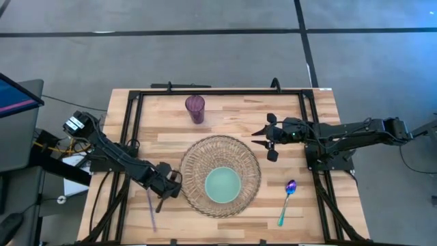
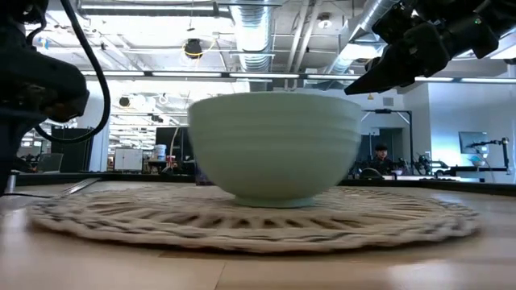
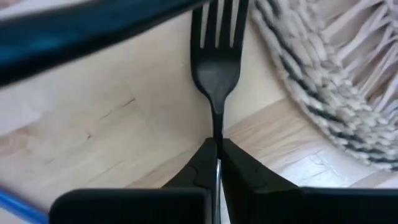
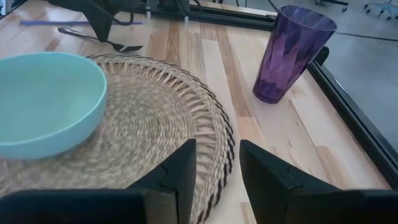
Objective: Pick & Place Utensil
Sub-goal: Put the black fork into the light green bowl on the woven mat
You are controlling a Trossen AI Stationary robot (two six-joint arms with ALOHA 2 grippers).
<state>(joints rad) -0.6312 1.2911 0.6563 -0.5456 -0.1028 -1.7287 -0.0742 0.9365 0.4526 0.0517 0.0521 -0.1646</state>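
My left gripper [image 1: 168,186] is at the left edge of the woven placemat [image 1: 220,175] and is shut on a black fork [image 3: 217,68]. The fork's tines point ahead of the fingers, beside the mat's rim. The right wrist view also shows the fork [image 4: 124,46] low by the mat. A pale green bowl [image 1: 222,185] stands on the mat's middle. An iridescent spoon [image 1: 287,199] lies flat on the wood right of the mat. My right gripper [image 1: 270,141] hovers open, right of the mat's far side. My left gripper pinches the fork's thin handle [image 3: 217,138] just behind the head, between its two fingertips. The fork runs on along the line of the fingers, tines forward. Its head is low over the wood beside the mat; I cannot tell whether it touches the table.
A purple tumbler [image 1: 195,108] stands upright near the far edge. A thin purple utensil [image 1: 151,209] lies on the wood near my left gripper. A black frame [image 1: 134,116] rims the table. Bare wood shows between the mat and the spoon.
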